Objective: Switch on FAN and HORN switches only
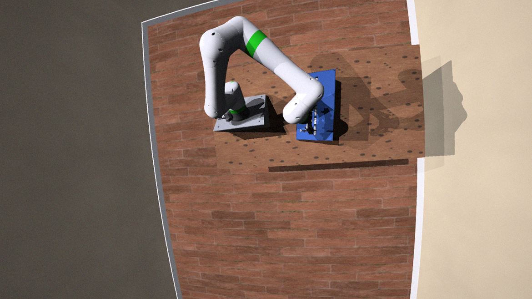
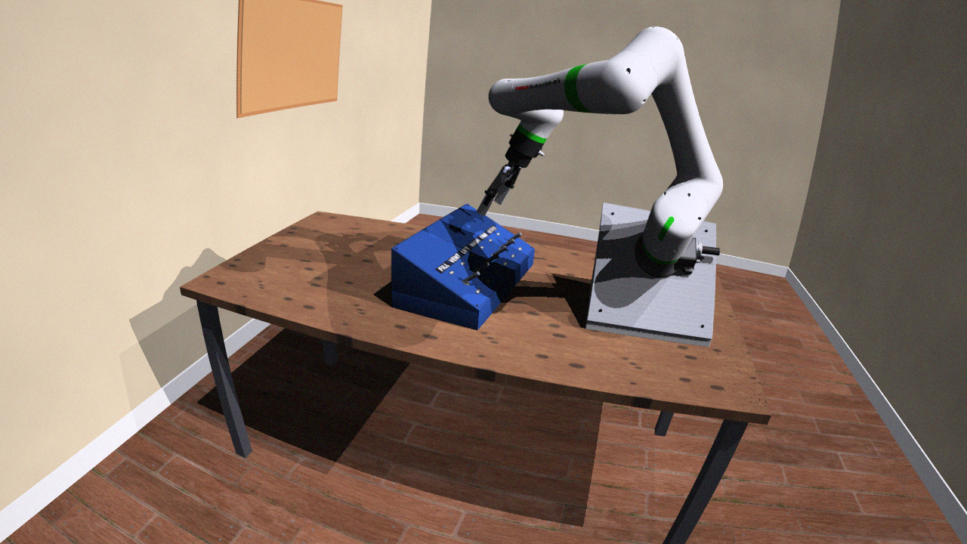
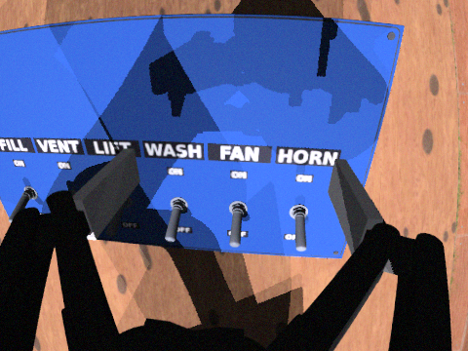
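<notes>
The blue console [image 2: 463,267] stands on the wooden table, also seen from above [image 1: 318,106]. In the wrist view its sloped panel [image 3: 195,136] carries the labels FILL, VENT, LIFT, WASH, FAN and HORN. The FAN lever [image 3: 237,222] and the HORN lever [image 3: 299,226] both lean toward the lower, OFF side, as does the WASH lever [image 3: 175,221]. The FILL lever [image 3: 22,202] shows at the left edge. The left finger hides the LIFT lever. My gripper [image 3: 231,170] [image 2: 488,201] is open and empty, hovering above the console. Its fingers straddle the WASH, FAN and HORN levers without touching them.
The arm's grey base plate [image 2: 652,284] lies on the table right beside the console. A beige wall runs along the table's end beyond the console, with an orange board [image 2: 288,55] on it.
</notes>
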